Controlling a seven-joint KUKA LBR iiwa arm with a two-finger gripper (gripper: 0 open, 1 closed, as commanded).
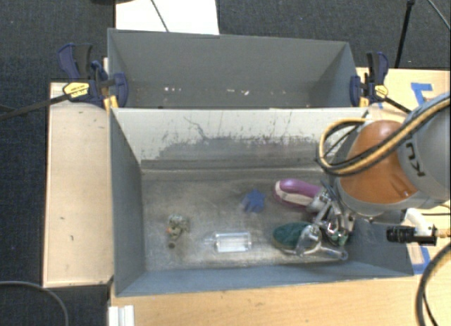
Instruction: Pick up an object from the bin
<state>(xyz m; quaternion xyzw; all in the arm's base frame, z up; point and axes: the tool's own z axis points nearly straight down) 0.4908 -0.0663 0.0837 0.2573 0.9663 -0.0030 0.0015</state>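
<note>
In the grey bin (pixel 127 198), the orange-covered wrist (pixel 373 163) hangs right of a dark green lump (pixel 287 233) by the near wall, the fingers (pixel 315 239) touching its right end; whether they are spread or clamped on it I cannot tell. Just behind the lump lies a purple-and-white piece (pixel 296 189), left of it a clear packet (pixel 232 242), a blue scrap (pixel 252 201) and, farthest, a brownish bit (pixel 176 227).

The bin (pixel 127 201) is grey metal, matt, with a scratched far wall and a floor scuffed pale. Near the middle lies a clear, glossy plastic block (pixel 232 242). The purple piece (pixel 296 189) at right looks smooth and shiny. The claw (pixel 315 240) glints like bare metal below a glossy orange cover (pixel 373 170).
</note>
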